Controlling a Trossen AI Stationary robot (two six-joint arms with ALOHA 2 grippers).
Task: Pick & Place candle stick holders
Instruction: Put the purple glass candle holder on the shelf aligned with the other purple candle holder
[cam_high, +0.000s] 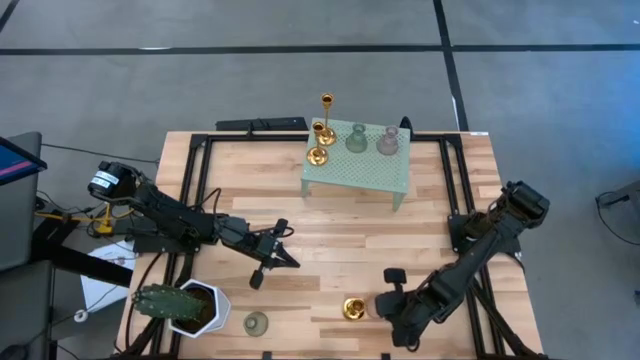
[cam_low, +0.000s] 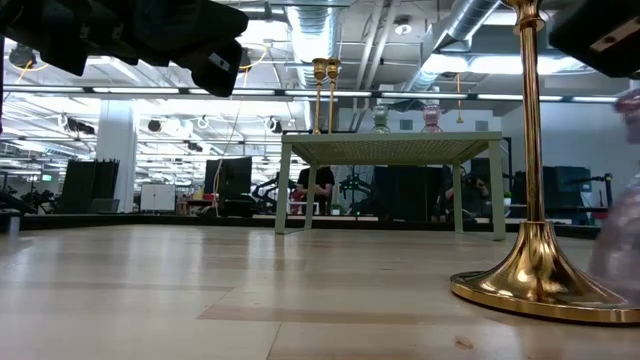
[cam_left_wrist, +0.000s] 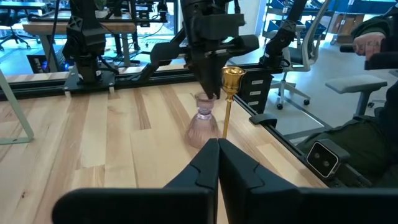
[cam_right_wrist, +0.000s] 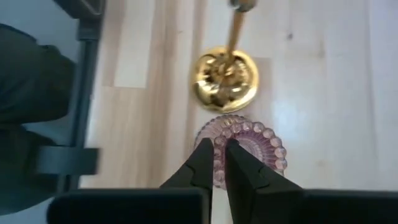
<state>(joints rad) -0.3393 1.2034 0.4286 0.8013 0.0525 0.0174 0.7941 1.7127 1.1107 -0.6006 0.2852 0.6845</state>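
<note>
A pinkish glassy holder (cam_left_wrist: 204, 127) stands upright on its base on the table, next to a tall thin-stemmed gold holder (cam_left_wrist: 229, 99), near the front right. My right gripper (cam_right_wrist: 225, 149) is over the pinkish holder and shut on its top. My left gripper (cam_left_wrist: 217, 155) is shut and empty at mid-left (cam_high: 280, 255), pointing at the two holders. A pale green holder (cam_high: 256, 323) stands on the table near the front edge. Gold holders (cam_high: 322, 130), a green one (cam_high: 356, 138) and a pinkish one (cam_high: 388, 142) stand on the mint-green stand (cam_high: 360, 175). My right gripper pinches the pinkish holder's narrow top (cam_left_wrist: 205, 104) between its two fingers. The fingers (cam_right_wrist: 205, 158) come from above, pointing down. The holder stands upright with its ribbed base (cam_right_wrist: 267, 146) on the table.
A white pot with a green cactus (cam_high: 185, 305) stands at the front left corner. The gold holder's base (cam_right_wrist: 225, 78) is right beside the pinkish holder. Bare wood lies between the stand and the arms. A person sits beyond the table's front edge.
</note>
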